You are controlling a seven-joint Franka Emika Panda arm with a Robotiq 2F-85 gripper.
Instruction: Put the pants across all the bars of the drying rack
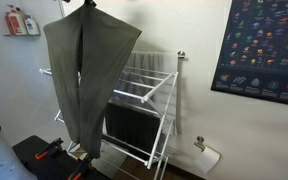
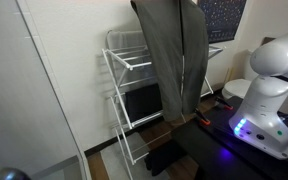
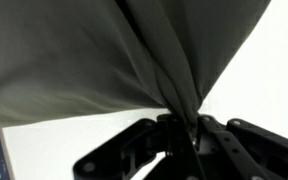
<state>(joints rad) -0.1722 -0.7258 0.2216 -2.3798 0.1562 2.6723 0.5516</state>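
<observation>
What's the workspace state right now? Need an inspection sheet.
Surface: floor, dark, little of it in view.
Job's things: pants hang bunched in front of rack; top bars bare.
Clutter: dark cloth hanging lower in the rack.
Gripper: gripper shut on pants, fabric pinched.
Cables: dark ones behind robot base.
Surroundings: poster on white wall, bottles on a shelf, robot base.

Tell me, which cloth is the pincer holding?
The long grey pants, pinched in the pincer; the smaller dark cloth hangs low on the white rack.
</observation>
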